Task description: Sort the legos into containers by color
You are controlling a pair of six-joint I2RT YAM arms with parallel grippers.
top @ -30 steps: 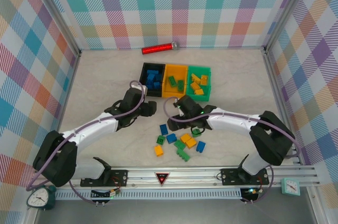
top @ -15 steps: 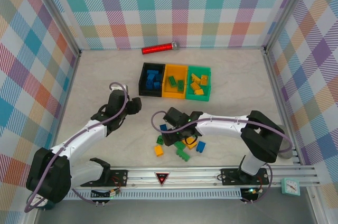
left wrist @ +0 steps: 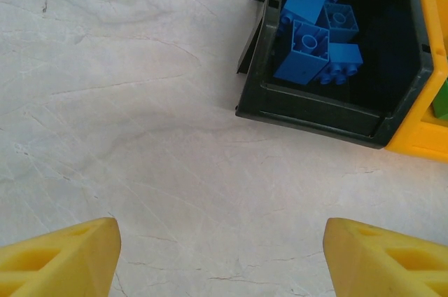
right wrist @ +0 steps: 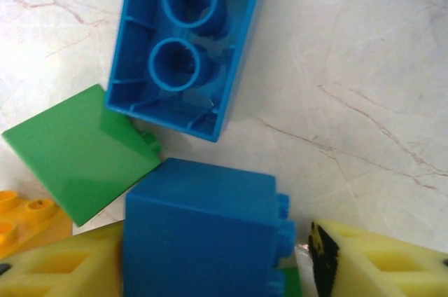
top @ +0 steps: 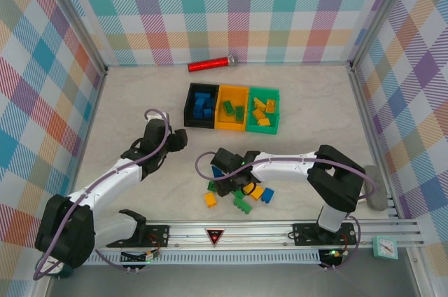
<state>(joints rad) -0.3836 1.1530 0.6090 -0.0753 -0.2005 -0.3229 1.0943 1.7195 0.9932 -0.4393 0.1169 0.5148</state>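
Three containers stand in a row: a black bin (top: 187,108) with blue legos, an orange-yellow bin (top: 231,127) with green ones, a green bin (top: 262,129) with yellow-orange ones. Loose legos (top: 245,197) lie in a pile in front. My right gripper (top: 227,181) is down at the pile's left end, its jaws round a blue brick (right wrist: 203,227). The left finger is against it and a narrow gap shows at the right finger. An upturned blue brick (right wrist: 185,45) and a green brick (right wrist: 77,150) lie just beyond. My left gripper (top: 178,141) hangs open over bare table, near the black bin (left wrist: 315,111).
A red cylinder (top: 210,64) lies by the back wall. Checked walls close in the left, back and right sides. A metal rail (top: 210,230) runs along the front edge, with a small clock (top: 50,262) at the left end and another (top: 384,244) at the right.
My right gripper came down and left from the bins to the pile, and its jaws narrowed round the blue brick. My left arm drew back leftward from the black bin, then held still.
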